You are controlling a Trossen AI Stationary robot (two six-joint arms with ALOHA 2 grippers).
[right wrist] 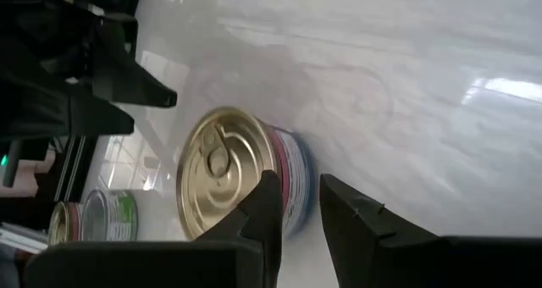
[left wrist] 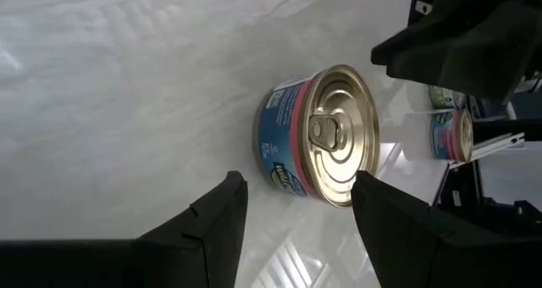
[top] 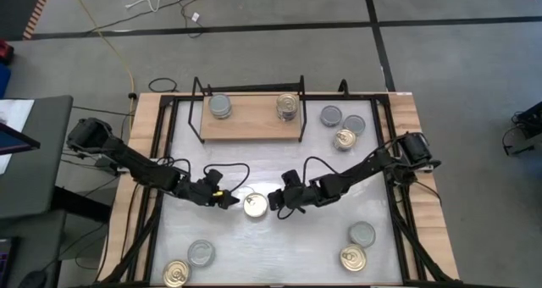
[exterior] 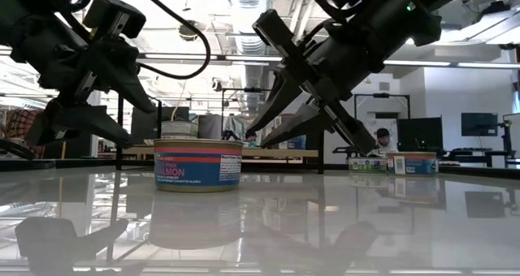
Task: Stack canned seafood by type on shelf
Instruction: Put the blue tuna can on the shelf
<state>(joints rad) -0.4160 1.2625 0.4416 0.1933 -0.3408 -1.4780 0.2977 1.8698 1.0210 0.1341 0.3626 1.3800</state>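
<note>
While the gold-top salmon can [top: 256,205] sits upright at table centre, clear of both arms, the risk is a collision: left gripper [top: 229,200] at its 9 o'clock and right gripper [top: 278,202] at its 3 o'clock both point at it, so if both close in they may knock fingers or shove the can away. Left fingers are moderately spread, holding nothing; right fingers are narrowly parted, also empty, prob. too tight to take the can w/o widening. Count: 10 cans visible — 5 gold tops, 5 grey tops. On the shelf [top: 251,124] at 12 o'clock: grey can [top: 220,107], gold can [top: 288,107]; whether either is already a stack, can't tell.
</note>
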